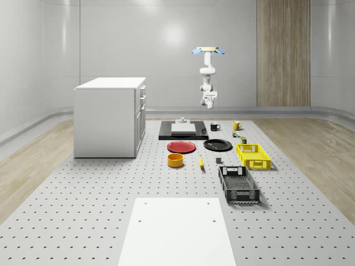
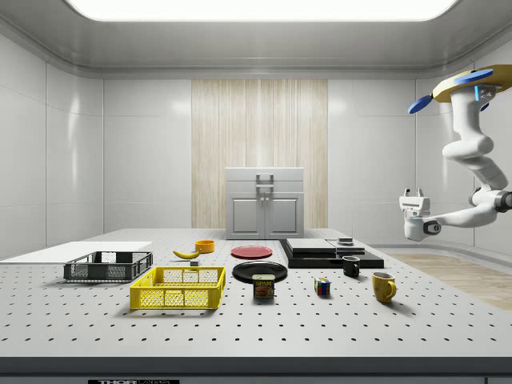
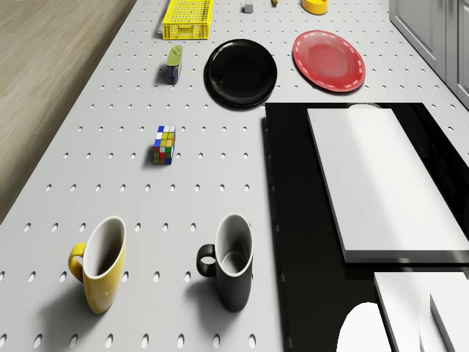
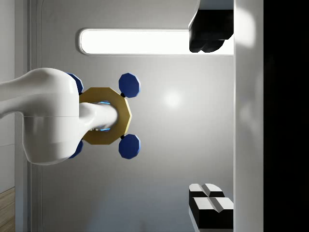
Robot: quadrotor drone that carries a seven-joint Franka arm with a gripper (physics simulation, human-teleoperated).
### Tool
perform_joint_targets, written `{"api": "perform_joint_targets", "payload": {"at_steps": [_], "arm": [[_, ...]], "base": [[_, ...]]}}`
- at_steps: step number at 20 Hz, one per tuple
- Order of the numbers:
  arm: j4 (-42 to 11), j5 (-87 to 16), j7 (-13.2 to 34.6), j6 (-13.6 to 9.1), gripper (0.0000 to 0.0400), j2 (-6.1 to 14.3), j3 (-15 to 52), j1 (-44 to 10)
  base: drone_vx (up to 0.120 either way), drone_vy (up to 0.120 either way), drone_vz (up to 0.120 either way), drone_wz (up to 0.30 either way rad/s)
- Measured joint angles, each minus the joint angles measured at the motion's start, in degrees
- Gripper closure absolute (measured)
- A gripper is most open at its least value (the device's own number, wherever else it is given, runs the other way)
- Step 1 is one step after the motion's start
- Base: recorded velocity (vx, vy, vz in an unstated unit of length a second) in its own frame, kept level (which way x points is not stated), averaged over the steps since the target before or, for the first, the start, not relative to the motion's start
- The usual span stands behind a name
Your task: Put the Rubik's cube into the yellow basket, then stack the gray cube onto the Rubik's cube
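The Rubik's cube (image 1: 236,133) (image 2: 322,287) (image 3: 165,144) stands on the perforated table between the two mugs and a tin can. Nearer the front lies the yellow basket (image 1: 256,164) (image 2: 176,298) (image 3: 187,31), with nothing in it. A small gray cube (image 1: 218,161) (image 3: 248,8) rests on the table beside the basket. The drone (image 1: 208,50) (image 2: 468,84) (image 4: 104,116) hovers high over the table's far end. Its arm hangs down and curls back, so my gripper (image 1: 209,100) (image 2: 413,194) (image 4: 198,123) points up toward the drone, well above everything. It is open and holds nothing.
A yellow mug (image 3: 99,264), a black mug (image 3: 231,260) and a tin can (image 3: 174,64) stand near the Rubik's cube. A black slab (image 1: 166,136) with white boards, a black plate (image 1: 217,145), a red plate (image 1: 182,147), an orange bowl (image 1: 175,160), a banana (image 1: 201,161), a black crate (image 1: 238,194) and a white cabinet (image 1: 110,116) are also there.
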State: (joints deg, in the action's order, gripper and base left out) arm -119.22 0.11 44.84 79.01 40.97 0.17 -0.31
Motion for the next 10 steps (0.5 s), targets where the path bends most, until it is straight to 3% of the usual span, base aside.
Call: {"api": "perform_joint_targets", "payload": {"at_steps": [10], "arm": [[2.1, 0.0, 0.0, -1.0, 0.0000, -0.7, 0.1, -0.1]], "base": [[0.000, 0.000, 0.000, 0.000]]}}
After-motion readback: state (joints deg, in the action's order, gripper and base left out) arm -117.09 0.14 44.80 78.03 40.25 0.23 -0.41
